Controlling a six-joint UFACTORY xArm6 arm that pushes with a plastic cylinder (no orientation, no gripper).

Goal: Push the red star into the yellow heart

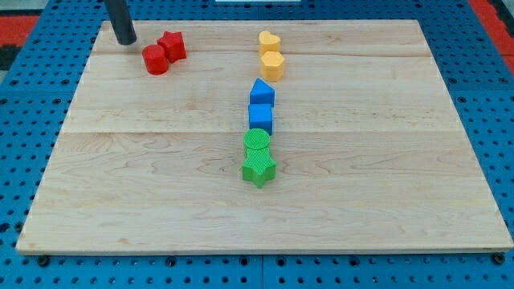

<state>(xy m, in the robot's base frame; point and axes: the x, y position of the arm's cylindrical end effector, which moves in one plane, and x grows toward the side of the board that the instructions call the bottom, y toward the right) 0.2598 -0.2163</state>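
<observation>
red star (172, 45) sits near the view's top left, touching the red cylinder (156, 60) just below-left of it; yellow heart (269, 41) is well apart to the view's right, with a yellow hexagon-like block (273, 65) just below it. my tip (125, 41) is just left of the star, not touching; judged best to push straight right through the star's centre, staying above the cylinder. no pincer here, only a bare rod, holding nothing.
</observation>
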